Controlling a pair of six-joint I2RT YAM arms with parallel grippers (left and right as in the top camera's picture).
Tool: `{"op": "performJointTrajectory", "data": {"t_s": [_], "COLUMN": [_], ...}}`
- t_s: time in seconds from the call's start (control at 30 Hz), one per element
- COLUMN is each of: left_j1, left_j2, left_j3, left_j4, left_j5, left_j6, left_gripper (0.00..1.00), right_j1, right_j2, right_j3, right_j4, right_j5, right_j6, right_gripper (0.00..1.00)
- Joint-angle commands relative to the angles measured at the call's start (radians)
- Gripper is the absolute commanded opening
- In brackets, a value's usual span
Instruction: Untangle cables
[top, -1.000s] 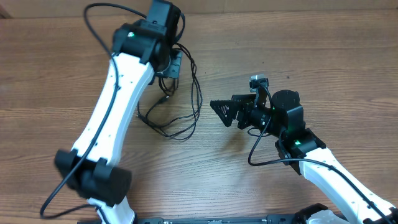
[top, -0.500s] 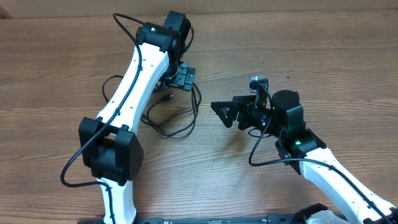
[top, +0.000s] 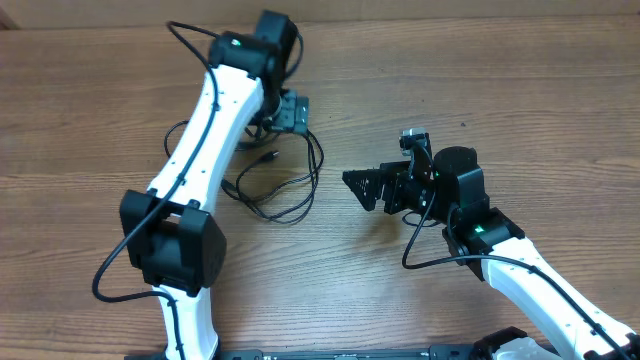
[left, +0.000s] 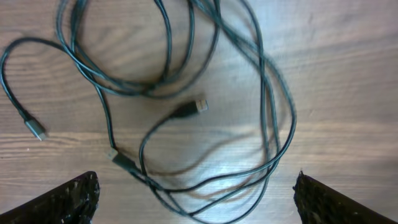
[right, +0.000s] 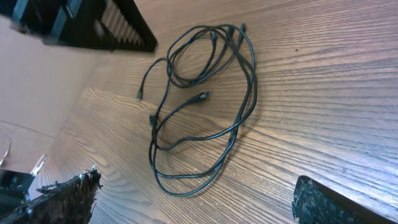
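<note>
The cables (top: 285, 217) lie loose on the wooden table as thin black cords in overlapping loops. My left gripper (top: 288, 112) hovers open well above their far end. In the left wrist view the cables (left: 130, 91) fill the frame, with a black plug with a silvery tip (left: 198, 106) in the middle and a silvery tip (left: 38, 132) at the left. The left gripper (left: 199, 205) holds nothing. My right gripper (top: 365, 187) stands open a little to the right of the loops, apart from them. In the right wrist view the cables (right: 252, 81) lie ahead of the right gripper (right: 193, 205).
The left arm (top: 200, 130) stretches from the front edge across the table's left half to the back. The left gripper's black body (right: 93, 25) shows at the top left of the right wrist view. The wooden table (top: 520, 90) surrounds the loops.
My left gripper has opened and let go of the cables, which now rest on the table. The left arm's elbow has swung right. The right gripper has barely shifted.
</note>
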Motion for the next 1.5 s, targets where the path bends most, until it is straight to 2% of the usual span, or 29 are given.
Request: {"op": "performJointTrajectory", "data": {"t_s": [0.0, 0.3, 0.53, 0.9, 0.97, 1.13, 1.2, 1.47], "left_j1": [0.082, 0.229, 0.237, 0.238, 0.238, 0.235, 0.235, 0.240], "left_j2": [-0.013, -0.013, -0.013, -0.013, -0.013, -0.013, -0.013, -0.013], "left_j3": [0.087, 0.094, 0.094, 0.094, 0.094, 0.094, 0.094, 0.094], "left_j4": [0.009, 0.010, 0.011, 0.013, 0.012, 0.013, 0.012, 0.013], "left_j5": [0.094, 0.144, 0.145, 0.144, 0.144, 0.145, 0.144, 0.144], "left_j6": [-0.048, -0.047, -0.048, -0.048, -0.048, -0.048, -0.048, -0.048], "left_gripper": [1.00, 1.00, 1.00, 1.00, 1.00, 1.00, 1.00, 1.00], "right_j1": [-0.004, -0.003, -0.003, 0.000, 0.007, 0.049, 0.064, 0.106], "right_j2": [0.018, 0.257, 0.380, 0.542, 0.569, 0.616, 0.643, 0.798], "right_j3": [0.040, 0.404, 0.534, 0.690, 0.712, 0.713, 0.713, 0.713], "right_j4": [-0.042, -0.375, -0.425, -0.440, -0.425, -0.266, -0.198, 0.047], "right_j5": [0.013, 0.012, 0.011, 0.057, 0.086, 0.145, 0.155, 0.155], "right_j6": [-0.004, -0.058, -0.117, -0.359, -0.421, -0.561, -0.562, -0.562], "right_gripper": [1.00, 0.97, 0.95, 0.94, 0.95, 0.96, 0.99, 0.99]}}
